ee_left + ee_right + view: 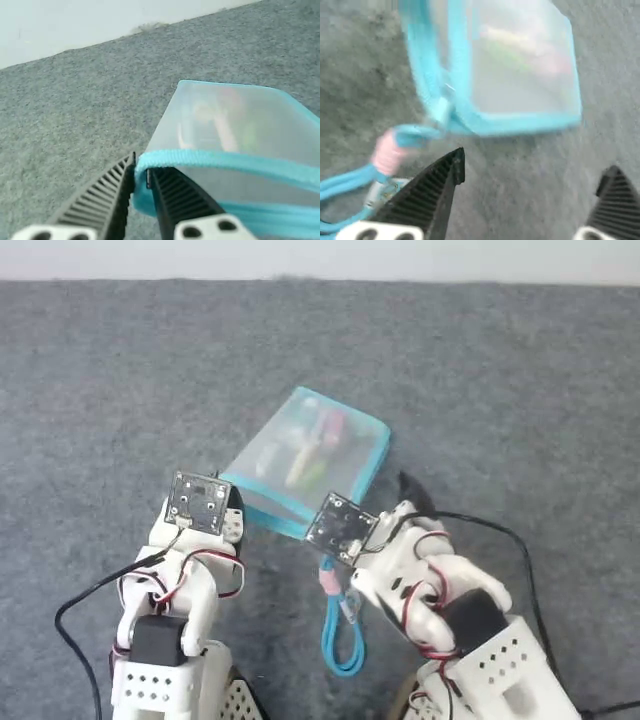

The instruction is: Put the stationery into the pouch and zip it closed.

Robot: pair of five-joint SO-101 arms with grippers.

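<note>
Pouch (310, 455) on grey carpet (500, 390), pale wall (300, 258) behind

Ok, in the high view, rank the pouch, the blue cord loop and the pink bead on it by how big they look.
1. pouch, clearly the largest
2. blue cord loop
3. pink bead, the smallest
None sits much nearer the camera than the others, so the order holds.

My high camera looks steeply down on the table (110, 370) from above and behind both sets of jaws. Each wrist camera sits close behind its own jaws, facing out past them. All three share the pouch (310, 455) just ahead of them.
</note>
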